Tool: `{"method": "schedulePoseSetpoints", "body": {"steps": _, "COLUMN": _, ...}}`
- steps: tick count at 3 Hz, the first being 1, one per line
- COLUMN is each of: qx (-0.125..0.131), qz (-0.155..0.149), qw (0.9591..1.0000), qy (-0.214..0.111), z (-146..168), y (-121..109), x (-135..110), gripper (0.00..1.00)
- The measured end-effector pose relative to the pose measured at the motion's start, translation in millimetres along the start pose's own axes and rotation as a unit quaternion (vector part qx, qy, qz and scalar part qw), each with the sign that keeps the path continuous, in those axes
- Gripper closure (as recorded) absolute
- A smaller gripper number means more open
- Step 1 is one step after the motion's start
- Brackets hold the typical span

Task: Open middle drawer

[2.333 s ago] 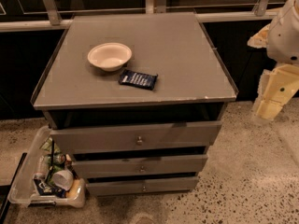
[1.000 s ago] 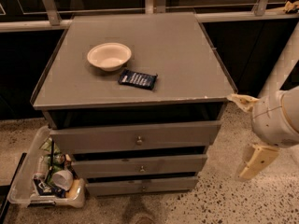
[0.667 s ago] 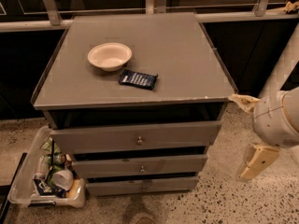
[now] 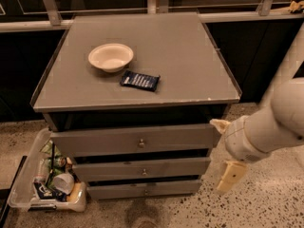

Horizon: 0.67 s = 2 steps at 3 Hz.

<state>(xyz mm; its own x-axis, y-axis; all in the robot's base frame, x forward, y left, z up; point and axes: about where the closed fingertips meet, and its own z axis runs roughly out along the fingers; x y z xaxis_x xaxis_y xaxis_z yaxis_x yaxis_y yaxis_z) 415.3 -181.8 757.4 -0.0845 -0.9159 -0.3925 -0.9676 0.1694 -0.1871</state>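
From where I stand, the job looks barely begun: the grey cabinet (image 4: 185,65) has all three fronts sitting in, and the middle drawer (image 4: 180,167), between the top drawer (image 4: 95,141) and the bottom drawer (image 4: 118,192), shows no grey inside, so I judge it fully shut with the whole pull left to do. The white arm (image 4: 280,118) comes in from the right over the speckled floor (image 4: 270,203), which lies open in front of the cabinet, so a drawer sliding out there should meet nothing. To the left a clear plastic bin (image 4: 21,179) of odds and ends sits against the cabinet's lower corner, beside the fronts, not before them. The gripper (image 4: 221,155) hangs just off the cabinet's front right corner, at about the height of the top two drawers, its two tan fingers (image 4: 231,175) spread wide with nothing between them. On top, a cream bowl (image 4: 110,56) and a dark snack packet (image 4: 139,80) lie well back from the front edge. The small round knob (image 4: 144,172) at the drawer's centre is untouched, well apart from the gripper.
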Motion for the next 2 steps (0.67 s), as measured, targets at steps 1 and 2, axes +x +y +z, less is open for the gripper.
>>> {"method": "schedulePoseSetpoints", "body": {"steps": 1, "qx": 0.005, "qz": 0.029, "qw": 0.9995, "qy": -0.008, "z": 57, "y": -9, "x": 24, "gripper": 0.0}}
{"method": "schedulePoseSetpoints", "body": {"steps": 2, "qx": 0.037, "qz": 0.037, "qw": 0.9981, "qy": -0.031, "z": 99, "y": -20, "x": 45, "gripper": 0.0}}
